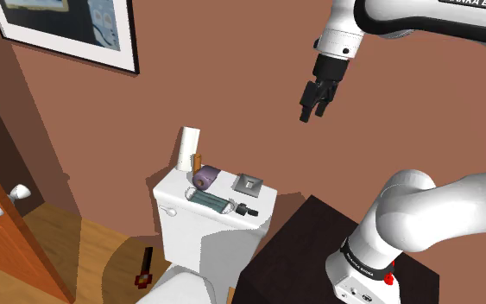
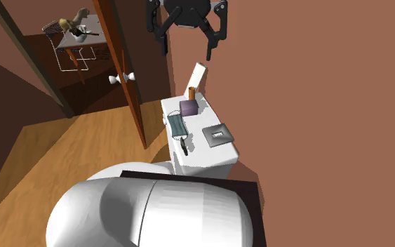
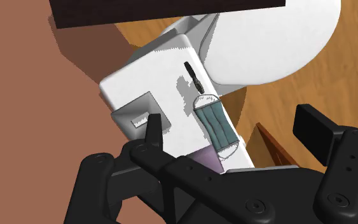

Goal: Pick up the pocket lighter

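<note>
1. Where the shoulder view lies nearest, the dark box stand (image 1: pixel 301 250) is seen at lower right, with the white arm (image 1: pixel 439 212) mounted on it.
2. Just past the stand a white toilet is set on a wooden floor (image 1: pixel 85 242). Its closed lid (image 1: pixel 180 289) is seen low in the shoulder view.
3. The toilet tank (image 1: pixel 202 246) is placed against the brown wall (image 1: pixel 258 104), and its flat white top is used as the work surface.
4. The pocket lighter (image 1: pixel 248 210) (image 2: pixel 183 144) (image 3: pixel 192 76) is laid flat at the tank top's front edge, on the stand's side. It is noted as a small black oblong with a greyish end. It is found just beside one end of a blue-green face mask (image 1: pixel 208 201) (image 3: pixel 219 124) and in front of a grey square tray (image 1: pixel 250 184) (image 2: pixel 217 133).
5. Farther back a purple roll (image 1: pixel 205 178) (image 2: pixel 189 107) is laid, then a small orange-brown cylinder (image 1: pixel 196 161) (image 2: pixel 191 92) is stood upright. A white roll (image 1: pixel 188 148) (image 2: pixel 198 74) is stood against the wall.
6. A framed picture (image 1: pixel 68 30) is hung at the shoulder view's upper left. A wooden door (image 1: pixel 8 233) with a white knob (image 1: pixel 21 192) is seen at the left edge.
7. The arm is bent upward from the stand, its forearm is stretched across the top of the shoulder view, and its wrist is turned downward.
8. The gripper (image 1: pixel 313 114) (image 2: pixel 187 53) (image 3: pixel 233 124) is held high above the tank, well apart from the lighter. Its fingers are spread wide, and nothing is clasped between them.
</note>
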Robot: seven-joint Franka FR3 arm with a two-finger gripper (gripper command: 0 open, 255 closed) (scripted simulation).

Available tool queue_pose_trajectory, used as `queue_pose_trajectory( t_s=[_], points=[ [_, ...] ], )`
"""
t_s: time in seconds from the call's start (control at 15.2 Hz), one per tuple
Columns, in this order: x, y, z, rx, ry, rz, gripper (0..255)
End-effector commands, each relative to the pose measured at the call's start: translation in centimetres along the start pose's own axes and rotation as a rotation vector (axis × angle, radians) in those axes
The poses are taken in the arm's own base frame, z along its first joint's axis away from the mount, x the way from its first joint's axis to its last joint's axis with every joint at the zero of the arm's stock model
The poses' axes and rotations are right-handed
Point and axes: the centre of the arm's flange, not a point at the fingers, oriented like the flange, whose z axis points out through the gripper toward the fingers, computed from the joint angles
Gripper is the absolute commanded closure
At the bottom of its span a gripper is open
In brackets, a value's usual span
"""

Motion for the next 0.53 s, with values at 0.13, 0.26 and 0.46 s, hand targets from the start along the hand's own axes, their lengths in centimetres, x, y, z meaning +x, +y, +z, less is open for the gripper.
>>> queue_pose_trajectory(
  t_s=[0.13,0.26,0.46],
  points=[
    [0.4,-0.2,2.6,-0.004,0.006,-0.029,0],
    [0.9,-0.3,5.2,-0.009,0.012,-0.059,0],
    [1.6,-0.5,9.0,-0.016,0.021,-0.102,0]
  ],
)
